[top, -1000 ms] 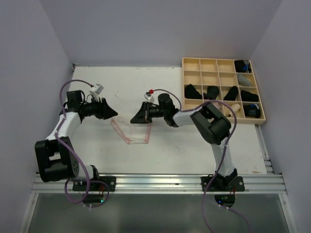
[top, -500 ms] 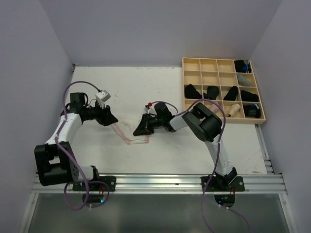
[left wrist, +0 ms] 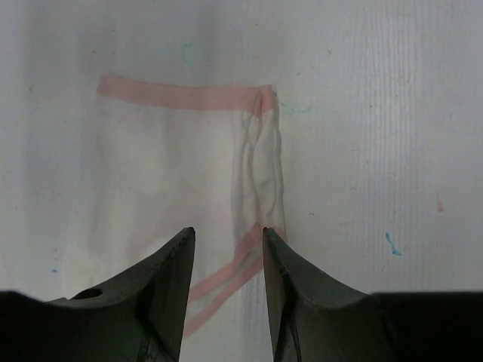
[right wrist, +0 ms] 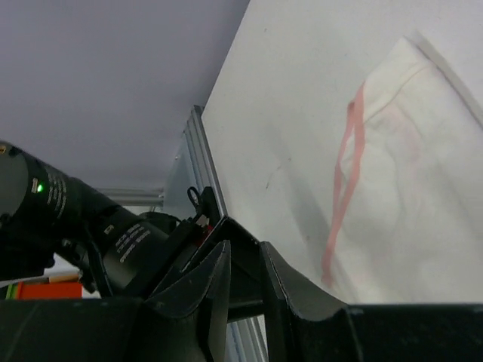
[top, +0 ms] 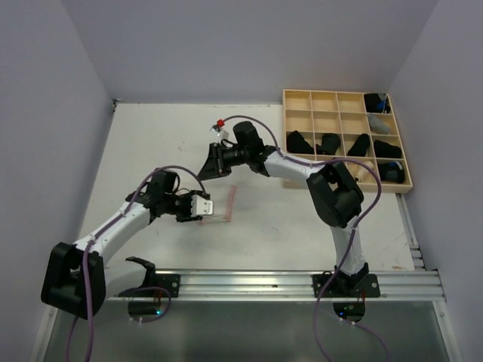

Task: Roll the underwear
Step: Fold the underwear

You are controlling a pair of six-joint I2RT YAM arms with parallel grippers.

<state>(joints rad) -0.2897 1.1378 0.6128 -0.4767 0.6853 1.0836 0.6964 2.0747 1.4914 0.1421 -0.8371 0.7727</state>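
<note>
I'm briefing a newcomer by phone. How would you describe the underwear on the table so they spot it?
On the white table, left of the wooden tray, the underwear lies flat at the left gripper. Unlike the tray's dark rolls, it is whitish with pink edging.

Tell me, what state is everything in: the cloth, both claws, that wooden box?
Whitish cloth underwear with pink edging: lying flat, one edge bunched, unrolled.
Left black two-finger gripper: open, over it.
Right black two-finger gripper: partly open, empty.
Pale wooden grid tray: partly filled.
Black cloth rolls: sitting in tray compartments.
</note>
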